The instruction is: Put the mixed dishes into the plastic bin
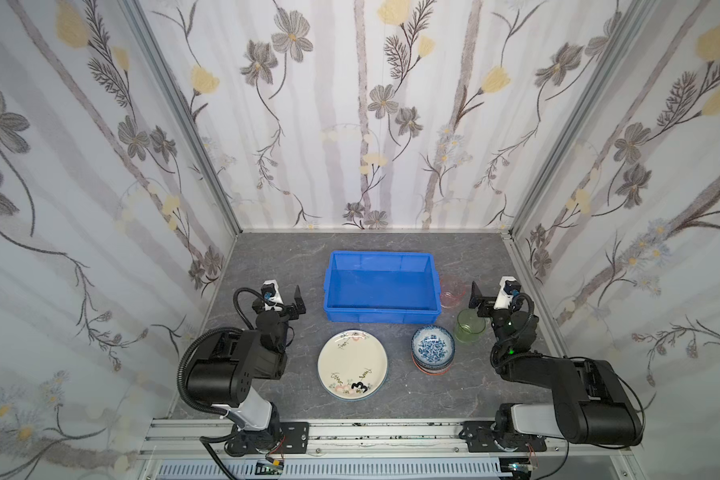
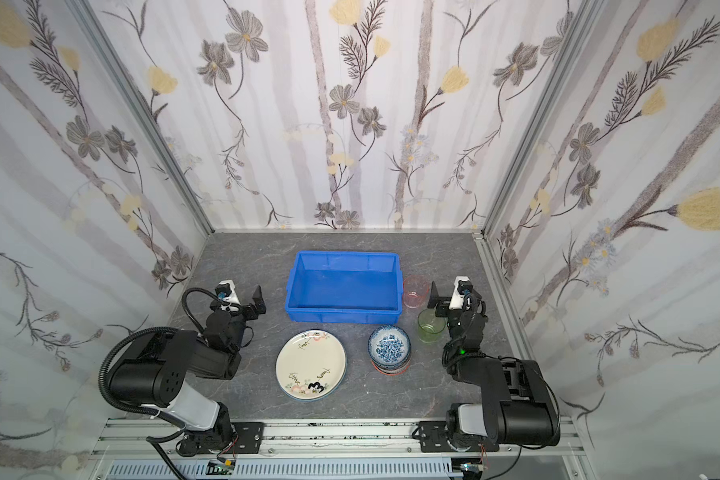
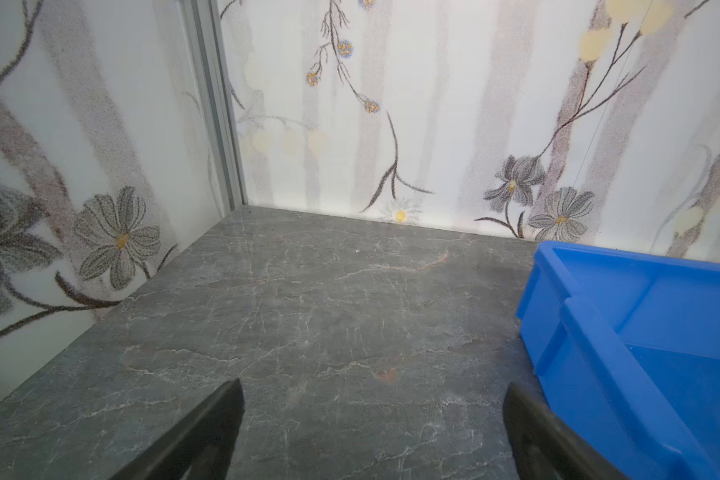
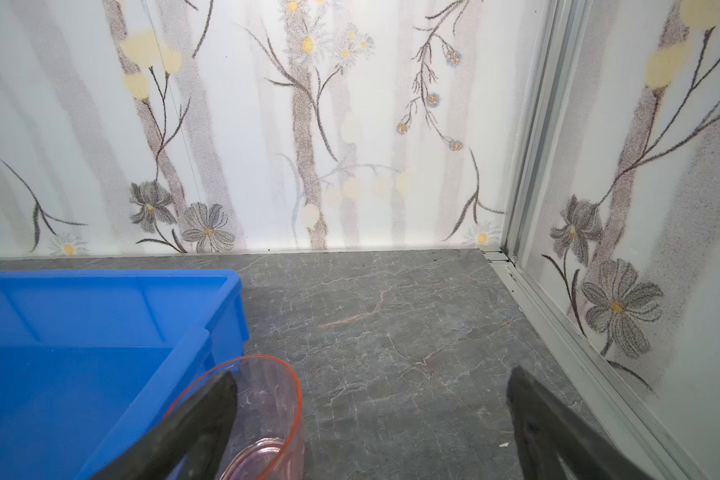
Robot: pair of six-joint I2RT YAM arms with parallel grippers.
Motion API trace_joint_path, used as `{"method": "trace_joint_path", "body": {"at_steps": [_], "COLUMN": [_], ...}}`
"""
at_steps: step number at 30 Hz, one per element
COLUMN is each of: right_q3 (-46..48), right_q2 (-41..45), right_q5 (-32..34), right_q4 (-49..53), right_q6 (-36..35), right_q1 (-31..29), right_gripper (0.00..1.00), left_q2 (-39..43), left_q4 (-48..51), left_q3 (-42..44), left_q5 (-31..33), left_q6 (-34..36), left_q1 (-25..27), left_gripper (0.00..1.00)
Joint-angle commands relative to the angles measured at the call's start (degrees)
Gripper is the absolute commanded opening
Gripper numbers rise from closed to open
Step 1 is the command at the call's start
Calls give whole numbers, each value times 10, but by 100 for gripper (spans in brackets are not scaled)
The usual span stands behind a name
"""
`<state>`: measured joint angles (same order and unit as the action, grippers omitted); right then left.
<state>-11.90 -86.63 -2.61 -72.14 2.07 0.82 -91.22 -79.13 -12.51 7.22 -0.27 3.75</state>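
The blue plastic bin (image 1: 381,314) (image 2: 344,316) stands empty at mid-table. In front of it lies a cream patterned plate (image 1: 353,364) (image 2: 311,364) on top of another plate. To its right is a stack of small bowls (image 1: 433,349) (image 2: 390,348), blue-white on top. A clear green tumbler (image 1: 469,326) (image 2: 431,325) and a pink tumbler (image 1: 452,291) (image 2: 415,290) (image 4: 262,415) stand right of the bin. My left gripper (image 1: 284,297) (image 2: 244,299) (image 3: 374,388) is open and empty, left of the bin (image 3: 599,332). My right gripper (image 1: 490,296) (image 2: 449,296) (image 4: 373,374) is open beside the pink tumbler, holding nothing.
Flower-print walls close the grey stone table (image 1: 275,257) on three sides, with aluminium posts in the back corners. Both arm bases sit on a rail (image 1: 391,432) along the front edge. The bin's rim (image 4: 100,278) lies close to the right gripper's inner finger.
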Motion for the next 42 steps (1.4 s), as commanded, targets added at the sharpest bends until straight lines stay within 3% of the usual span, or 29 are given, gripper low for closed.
{"method": "trace_joint_path", "body": {"at_steps": [1, 23, 27, 42], "right_q3": [-2, -2, -2, -2], "right_q2": [0, 0, 1, 0], "right_q5": [-6, -5, -6, -6], "right_q4": [-21, -21, -21, -21], "right_q6": [-4, -4, -4, -3], "right_q1": [0, 0, 1, 1], "right_gripper": [100, 100, 100, 100], "left_q2": [3, 4, 3, 3], "left_q4": [7, 21, 22, 23], "left_q3": [-4, -10, -10, -11], "left_q5": [-10, -27, 17, 18], "left_q6": [-4, -10, -32, -32], "left_q1": [-1, -9, -14, -14], "left_gripper": [100, 100, 100, 100]}}
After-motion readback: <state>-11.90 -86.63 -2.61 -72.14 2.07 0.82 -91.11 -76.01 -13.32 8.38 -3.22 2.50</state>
